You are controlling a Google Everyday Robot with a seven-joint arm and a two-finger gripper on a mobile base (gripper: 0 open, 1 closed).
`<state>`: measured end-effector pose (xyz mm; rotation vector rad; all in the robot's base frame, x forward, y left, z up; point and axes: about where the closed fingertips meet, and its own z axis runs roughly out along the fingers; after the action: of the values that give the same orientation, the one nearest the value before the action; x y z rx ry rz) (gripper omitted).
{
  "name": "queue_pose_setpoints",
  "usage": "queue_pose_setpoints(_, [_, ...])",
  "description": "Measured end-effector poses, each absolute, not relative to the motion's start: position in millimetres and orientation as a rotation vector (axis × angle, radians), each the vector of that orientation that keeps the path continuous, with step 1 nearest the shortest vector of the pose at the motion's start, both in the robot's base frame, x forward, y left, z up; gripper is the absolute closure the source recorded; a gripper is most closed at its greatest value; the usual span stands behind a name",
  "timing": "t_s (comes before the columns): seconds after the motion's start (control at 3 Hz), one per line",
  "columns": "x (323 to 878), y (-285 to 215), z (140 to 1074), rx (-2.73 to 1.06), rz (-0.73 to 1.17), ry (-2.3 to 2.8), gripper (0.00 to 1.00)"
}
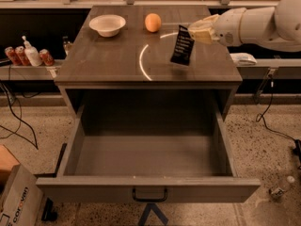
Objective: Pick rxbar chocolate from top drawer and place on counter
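Hanging from the robot's pale two-finger hand (194, 32), which is reaching in from the right and pinching its upper edge, the small flat black rxbar chocolate (182, 45) wrapper with white lettering is dangling slightly tilted over the right half of the broad, glossy grey-brown desk (103, 60); whether its lower edge is touching the surface cannot be told. Below, the wide, deep grey top drawer (94, 190) is standing fully open with no bar to be seen in it, so the picking appears done and the placing is the step in hand. A round orange fruit (152, 22) and a shallow white bowl (107, 25) are sitting well apart from the bar toward the back of the desk, and a bright curved light reflection (142, 64) is arcing just to its left. Doing this well is looking like a matter of lowering the bar until its bottom edge is resting on bare desk, letting it tip flat rather than dropping it on end, keeping it away from the front lip above the open drawer, and parting the fingers only once the wrapper is supported.
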<state>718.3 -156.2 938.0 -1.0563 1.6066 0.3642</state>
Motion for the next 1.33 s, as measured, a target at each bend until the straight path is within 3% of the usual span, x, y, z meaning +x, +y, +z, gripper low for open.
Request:
queue_pose_setpoints(0.33, [761.3, -145.9, 913.2, -1.029, 0.353, 1.659, 0.94])
queue_pose_setpoints(1.33, [763.9, -131.8, 904.8, -1.044, 0.377, 1.659, 0.26])
